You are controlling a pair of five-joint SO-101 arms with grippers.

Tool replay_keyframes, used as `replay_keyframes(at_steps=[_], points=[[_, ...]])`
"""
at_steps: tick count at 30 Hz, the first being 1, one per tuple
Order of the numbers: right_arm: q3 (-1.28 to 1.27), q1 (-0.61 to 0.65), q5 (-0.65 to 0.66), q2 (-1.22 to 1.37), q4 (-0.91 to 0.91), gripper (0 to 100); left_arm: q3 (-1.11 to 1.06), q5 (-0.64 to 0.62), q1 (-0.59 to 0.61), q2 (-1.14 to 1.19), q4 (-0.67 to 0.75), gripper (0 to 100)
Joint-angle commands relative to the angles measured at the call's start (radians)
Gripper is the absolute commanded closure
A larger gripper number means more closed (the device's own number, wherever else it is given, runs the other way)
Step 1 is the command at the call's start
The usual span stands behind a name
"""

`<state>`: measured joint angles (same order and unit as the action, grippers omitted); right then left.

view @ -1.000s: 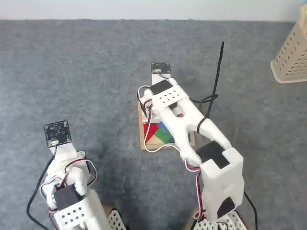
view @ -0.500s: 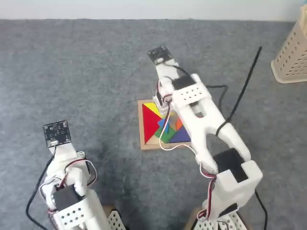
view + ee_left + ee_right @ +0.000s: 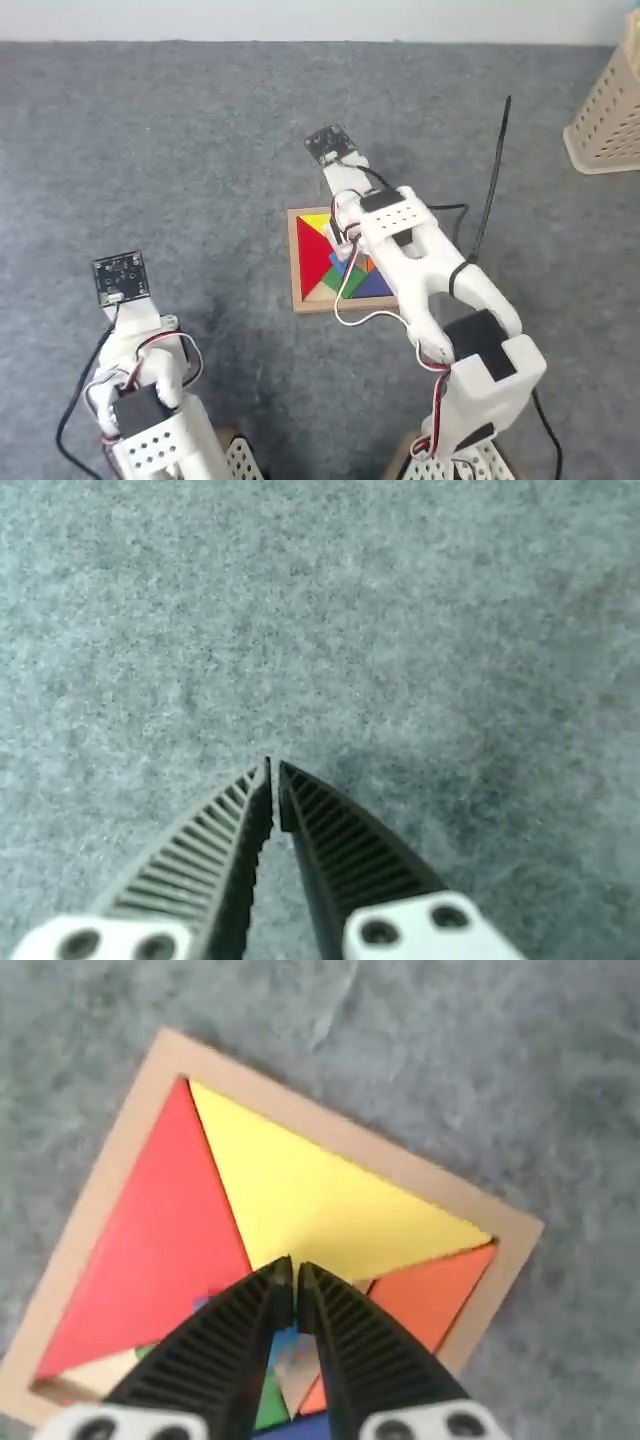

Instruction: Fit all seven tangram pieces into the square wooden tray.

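Observation:
The square wooden tray lies on the grey carpet at mid-table. It holds a red triangle, a yellow triangle, a green piece, a blue piece and an orange piece. The right arm stretches over the tray's right half and hides part of it. In the right wrist view my right gripper is shut and empty, its tips just above the spot where the yellow triangle, the red triangle and the orange piece meet. My left gripper is shut over bare carpet, at the near left.
A beige perforated basket stands at the far right edge. A black cable rises beside the right arm. The left arm sits at the near left, well apart from the tray.
The right arm swung off the tray's middle to its right side, uncovering the red and yellow triangles, then drew back slightly. The left arm has stayed still.

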<state>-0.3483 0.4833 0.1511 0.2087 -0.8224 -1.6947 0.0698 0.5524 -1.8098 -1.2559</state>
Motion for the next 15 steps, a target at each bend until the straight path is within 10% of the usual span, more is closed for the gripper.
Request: replay_keyframes(at_steps=[1,15], points=[[-0.009,-0.013,0.017,-0.050,-0.019,99.2,0.008,-0.009,-0.002,-0.003,-0.003,99],[-0.075,-0.031,-0.034,-0.199,-0.105,99.2,0.008,-0.009,-0.002,-0.003,-0.003,99]])
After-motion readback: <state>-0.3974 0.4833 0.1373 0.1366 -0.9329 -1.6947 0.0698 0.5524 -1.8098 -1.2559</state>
